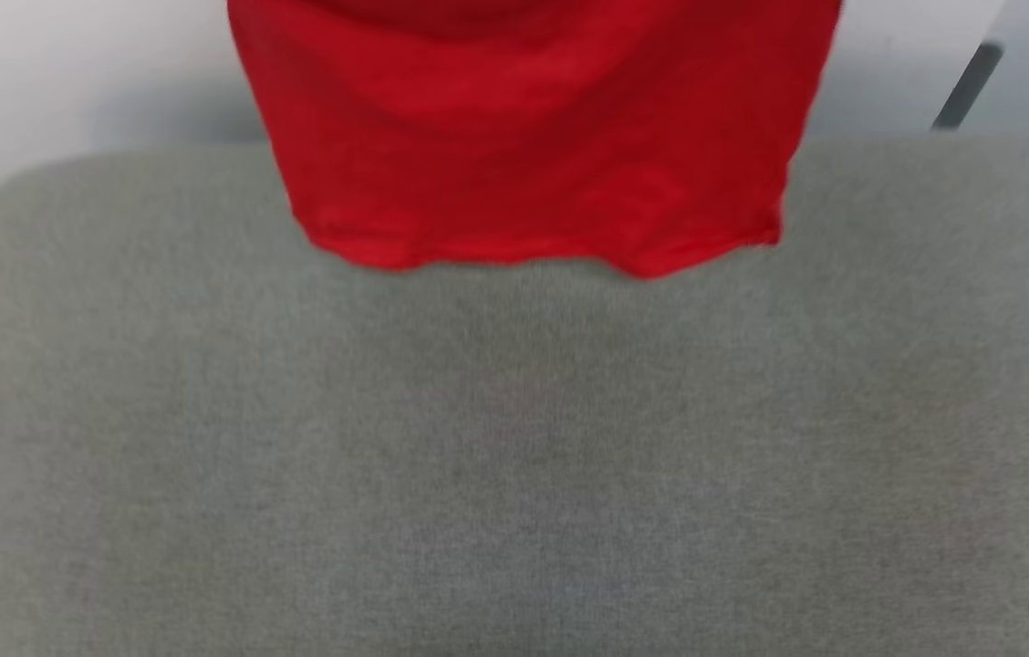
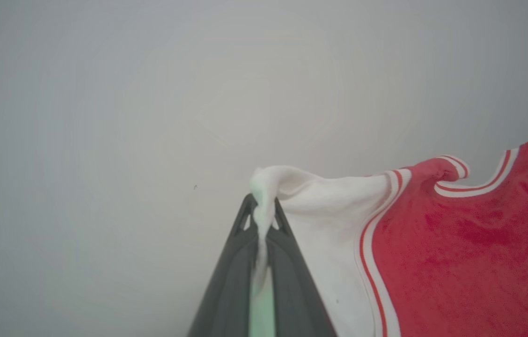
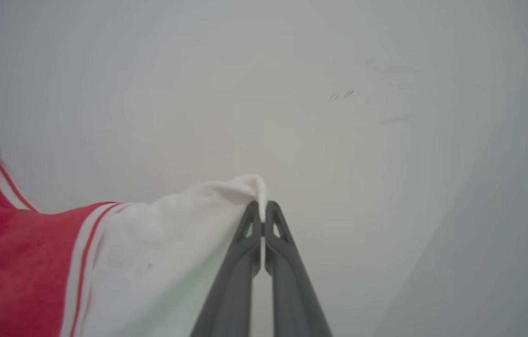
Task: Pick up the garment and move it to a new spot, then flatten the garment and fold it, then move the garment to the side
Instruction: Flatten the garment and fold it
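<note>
Over grey surface (image 1: 514, 456): red garment (image 1: 533, 137) hem hangs | wrist views: left pincer (image 2: 263, 206), right pincer (image 3: 262, 208) clamp its white sleeves (image 2: 320, 201)

The garment (image 1: 533, 137) hangs down from the top of the head view, in the middle, before the wall (image 1: 95, 73). Its hem (image 1: 514, 251) lies over the far part of the table (image 1: 514, 456); whether the two touch cannot be told. The near part of the table lies bare. A bar (image 1: 966, 87) stands behind the table's far right corner. The tip of one sleeve (image 2: 320, 206) sits pinched in the left gripper (image 2: 264, 206), with the garment stretching off to that view's right. The other sleeve (image 3: 175, 234) sits pinched in the right gripper (image 3: 262, 208), with the garment to that view's left.
</note>
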Tool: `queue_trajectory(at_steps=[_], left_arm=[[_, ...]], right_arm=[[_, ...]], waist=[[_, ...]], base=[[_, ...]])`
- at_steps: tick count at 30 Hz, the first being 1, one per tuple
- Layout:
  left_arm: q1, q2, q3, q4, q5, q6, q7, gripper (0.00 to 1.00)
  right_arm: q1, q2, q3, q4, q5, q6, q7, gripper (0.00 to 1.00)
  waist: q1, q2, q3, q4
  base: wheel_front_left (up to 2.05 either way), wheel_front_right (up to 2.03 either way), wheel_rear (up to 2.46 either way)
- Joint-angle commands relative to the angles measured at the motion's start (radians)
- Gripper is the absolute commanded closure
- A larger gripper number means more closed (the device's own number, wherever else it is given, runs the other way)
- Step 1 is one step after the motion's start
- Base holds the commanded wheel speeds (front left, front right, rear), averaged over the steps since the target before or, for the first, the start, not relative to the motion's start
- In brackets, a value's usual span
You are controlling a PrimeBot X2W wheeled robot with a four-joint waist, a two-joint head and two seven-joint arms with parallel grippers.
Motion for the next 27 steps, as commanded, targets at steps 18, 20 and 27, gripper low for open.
queue_trajectory(at_steps=[18,20,27], left_arm=[[-0.313,-0.129,0.062,0.1,0.047,0.012,-0.44,1.0],[-0.322,-0.145,0.068,0.107,0.042,0.009,-0.461,1.0],[-0.252,-0.17,0.07,0.145,0.028,-0.002,-0.489,1.0]], right_arm=[[-0.113,-0.049,-0.481,-0.296,-0.644,-0.001,-0.109,1.0],[-0.086,-0.044,-0.515,-0.325,-0.693,-0.001,-0.109,1.0],[0.007,-0.02,-0.598,-0.327,-0.772,-0.001,-0.109,1.0]], waist=[[0.0,0.0,0.541,0.1],[0.0,0.0,0.574,0.111],[0.0,0.0,0.63,0.14]], base=[[0.0,0.0,0.0],[0.0,0.0,0.0],[0.0,0.0,0.0]])
